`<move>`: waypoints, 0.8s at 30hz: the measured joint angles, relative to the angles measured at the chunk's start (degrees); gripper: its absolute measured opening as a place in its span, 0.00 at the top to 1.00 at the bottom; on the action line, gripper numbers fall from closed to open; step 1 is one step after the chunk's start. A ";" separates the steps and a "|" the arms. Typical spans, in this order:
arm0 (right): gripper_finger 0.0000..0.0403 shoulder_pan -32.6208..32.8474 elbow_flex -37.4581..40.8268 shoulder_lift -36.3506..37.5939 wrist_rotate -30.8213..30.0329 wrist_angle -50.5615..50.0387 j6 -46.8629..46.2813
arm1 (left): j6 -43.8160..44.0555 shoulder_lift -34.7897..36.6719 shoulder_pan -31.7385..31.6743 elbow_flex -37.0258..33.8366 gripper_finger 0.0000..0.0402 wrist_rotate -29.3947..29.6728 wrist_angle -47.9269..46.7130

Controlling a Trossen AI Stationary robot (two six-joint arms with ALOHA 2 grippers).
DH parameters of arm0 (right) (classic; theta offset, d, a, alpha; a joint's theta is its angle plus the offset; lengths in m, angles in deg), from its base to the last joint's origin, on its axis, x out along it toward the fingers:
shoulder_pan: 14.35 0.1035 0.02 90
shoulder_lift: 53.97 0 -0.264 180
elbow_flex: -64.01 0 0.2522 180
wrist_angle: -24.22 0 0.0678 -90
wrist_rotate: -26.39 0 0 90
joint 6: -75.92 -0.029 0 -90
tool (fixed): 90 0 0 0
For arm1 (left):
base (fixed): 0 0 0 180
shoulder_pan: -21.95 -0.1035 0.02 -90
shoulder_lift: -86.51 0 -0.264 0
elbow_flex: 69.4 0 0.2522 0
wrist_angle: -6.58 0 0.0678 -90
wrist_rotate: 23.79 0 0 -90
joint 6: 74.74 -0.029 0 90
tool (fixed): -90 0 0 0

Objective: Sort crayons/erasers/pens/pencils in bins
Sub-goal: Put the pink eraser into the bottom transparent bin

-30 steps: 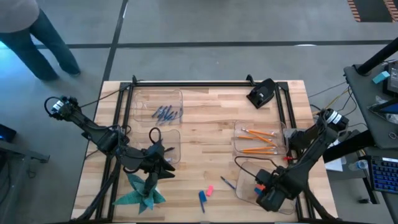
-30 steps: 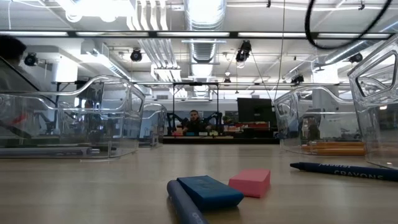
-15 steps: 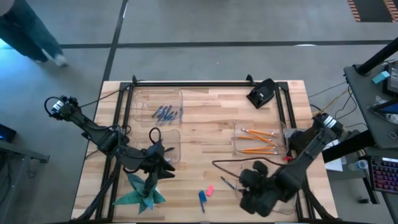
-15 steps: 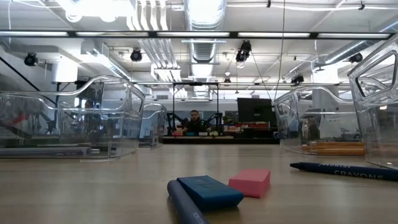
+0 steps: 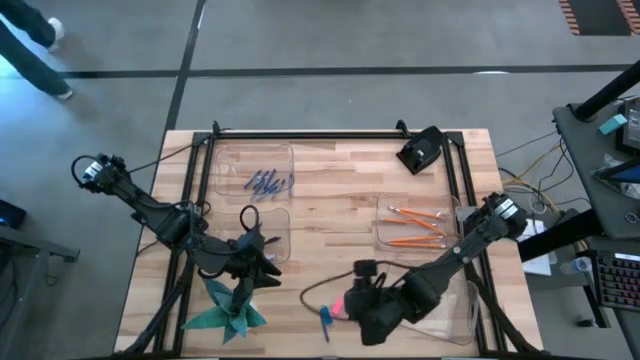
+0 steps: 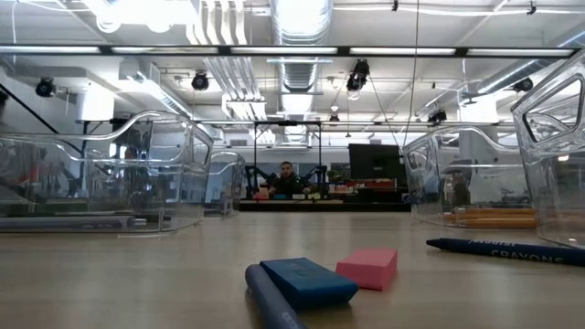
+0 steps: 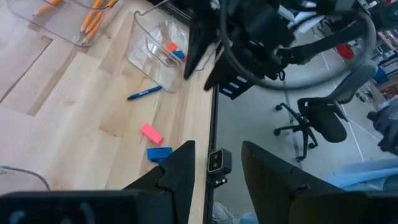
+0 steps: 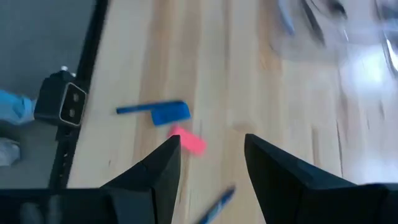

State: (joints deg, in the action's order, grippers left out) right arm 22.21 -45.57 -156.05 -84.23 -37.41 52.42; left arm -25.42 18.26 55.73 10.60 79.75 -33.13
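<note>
A pink eraser (image 8: 188, 140) and a blue eraser (image 8: 170, 113) lie flat on the table near its front edge, with a thin blue stick (image 8: 134, 109) beside the blue one and a blue crayon (image 6: 507, 251) to their right. My right gripper (image 8: 211, 180) hovers open just above them (image 5: 352, 300), holding nothing. Orange pencils (image 5: 415, 226) lie in the right bin (image 5: 384, 206), and two erasers (image 7: 173, 50) lie in the near right bin (image 7: 143, 62). My left gripper (image 7: 214, 171) stands open and still over the table's left half (image 5: 268, 262).
The far left bin (image 5: 222, 158) holds several blue sticks (image 5: 266, 182); another clear bin (image 5: 284, 222) sits in front of it. A teal folded thing (image 5: 228, 312) lies at the near left, and a black device (image 5: 421, 151) at the far right. A person walks beyond the far left corner.
My right gripper has swung from over the near right bin toward the table's left, rising a little and rolling about its own axis; it now hangs over the loose erasers. The person beyond the table has walked off to the far left.
</note>
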 joint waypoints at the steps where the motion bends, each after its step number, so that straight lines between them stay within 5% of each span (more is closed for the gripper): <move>1: 0.58 -0.21 -0.01 -0.61 0.02 1.36 2.69 | 0.01 0.00 0.18 0.00 0.71 -0.02 -0.01; 11: 0.58 -4.04 -0.08 -8.92 14.82 3.88 22.32 | 0.02 0.00 2.24 0.00 0.71 -0.45 -0.06; 24: 0.58 -7.74 -3.35 -18.18 21.10 3.70 30.93 | -0.02 0.00 2.52 0.00 0.71 -0.39 -0.12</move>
State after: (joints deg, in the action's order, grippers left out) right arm 14.47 -48.92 -174.23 -63.12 -33.71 83.34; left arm -25.44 18.26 58.24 10.60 79.36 -33.25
